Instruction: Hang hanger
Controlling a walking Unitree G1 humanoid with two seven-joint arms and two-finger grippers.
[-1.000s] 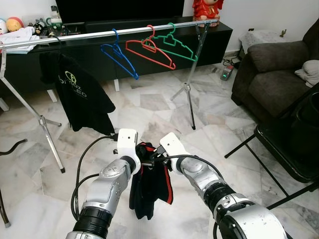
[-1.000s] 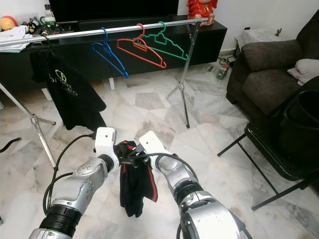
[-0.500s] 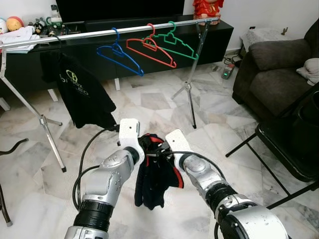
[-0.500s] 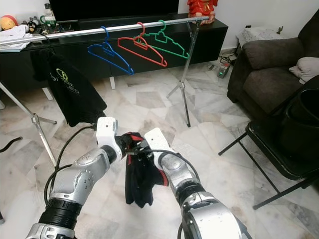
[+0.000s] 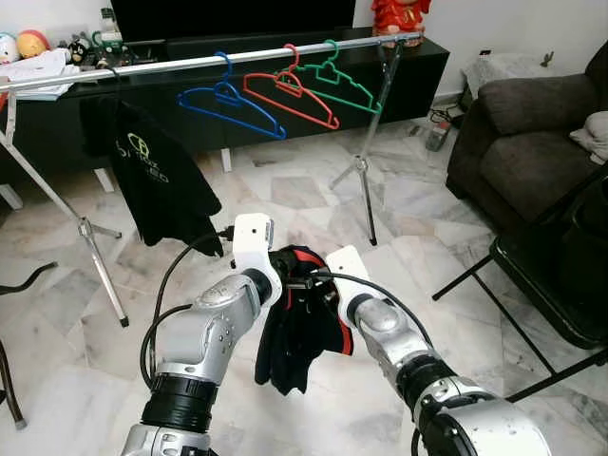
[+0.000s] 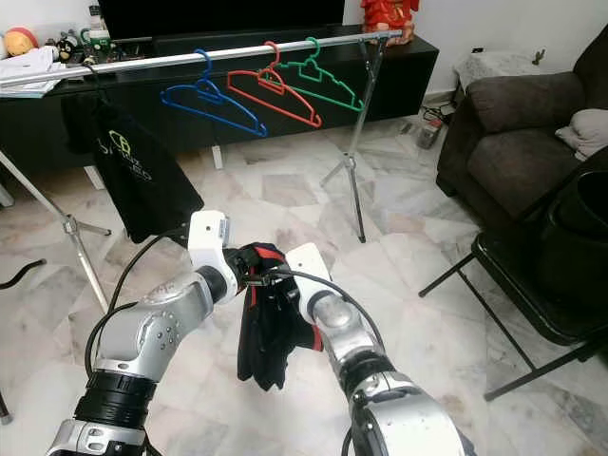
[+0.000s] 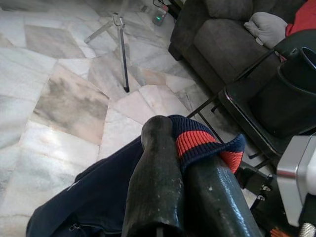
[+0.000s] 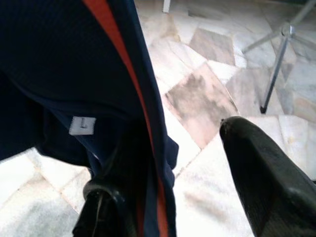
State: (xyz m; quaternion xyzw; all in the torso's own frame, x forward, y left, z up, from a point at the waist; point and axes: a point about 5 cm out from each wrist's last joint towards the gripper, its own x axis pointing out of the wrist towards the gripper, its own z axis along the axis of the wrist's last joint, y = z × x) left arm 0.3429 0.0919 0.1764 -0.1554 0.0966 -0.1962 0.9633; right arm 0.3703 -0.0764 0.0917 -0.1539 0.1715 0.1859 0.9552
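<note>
**Garment held by the left gripper, rail not yet reached**

You had the clothes rail (image 5: pixel 190 65) standing across the room in front of the black TV cabinet (image 5: pixel 418 66), well apart from the robot. On it already hung a black T-shirt (image 5: pixel 157 180) toward the left end, then a blue hanger (image 5: pixel 228 100), a red hanger (image 5: pixel 290 95) and a green hanger (image 5: pixel 347 87), all three bare.

Nearer you, above the marble floor (image 5: pixel 285 195), both arms were raised together with a dark navy jacket (image 5: pixel 299 328), trimmed in red, drooping between them. Your left gripper (image 7: pixel 182 153) was clamped on the jacket's red-striped ribbed edge, as its wrist view showed. Your right gripper (image 8: pixel 168 182) sat with its two fingers spread apart, jacket fabric and a red stripe lying against one of them; I could not tell whether it truly gripped anything. A thin black cable showed between the grippers.

Judged from this, the hanging itself was still ahead: carrying the garment to the rail and hooking it on remained.
</note>
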